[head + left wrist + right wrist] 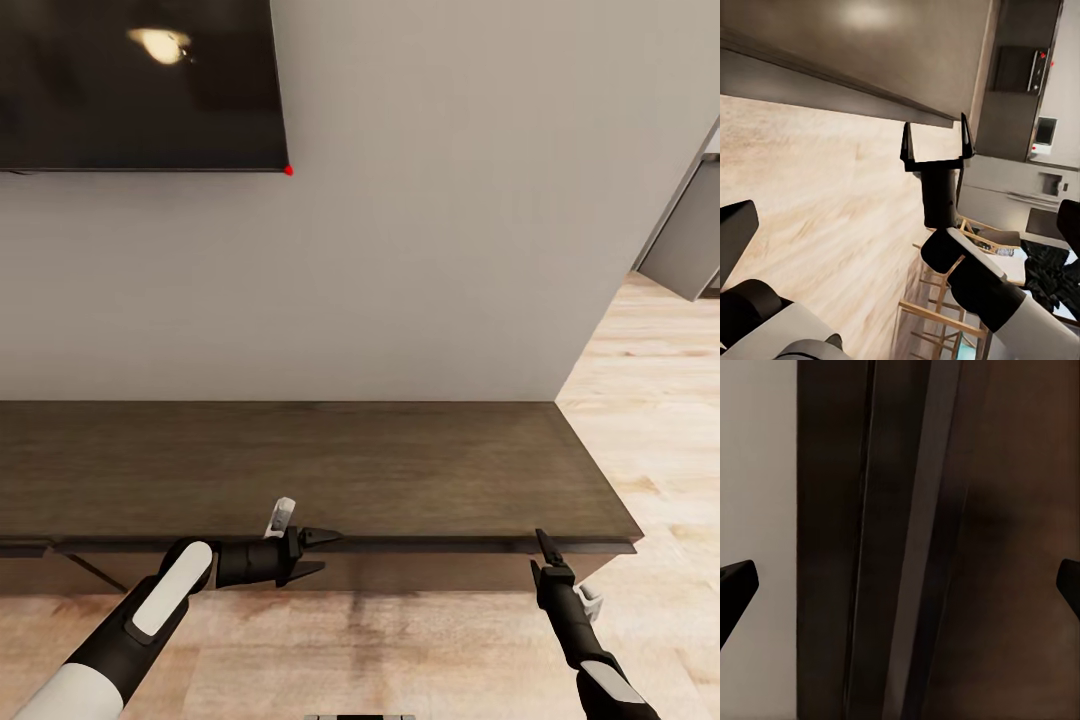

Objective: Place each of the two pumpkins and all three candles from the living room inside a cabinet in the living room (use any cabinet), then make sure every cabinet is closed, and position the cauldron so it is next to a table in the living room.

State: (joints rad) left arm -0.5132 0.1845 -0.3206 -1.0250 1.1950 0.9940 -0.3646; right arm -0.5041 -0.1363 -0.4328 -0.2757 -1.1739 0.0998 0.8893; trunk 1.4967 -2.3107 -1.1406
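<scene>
Directly ahead, the cabinet [300,465] stands against the wall, fronts apparently shut. The right gripper [545,548], fingers spread and empty, meets its front edge; the left gripper [318,553], also released, hovers alongside. Next: likely hook and pull a drawer open.

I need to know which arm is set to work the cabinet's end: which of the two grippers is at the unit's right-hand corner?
The right gripper, fingers pointing up at the cabinet top's front edge near that corner; the left gripper lies sideways near the middle.
</scene>
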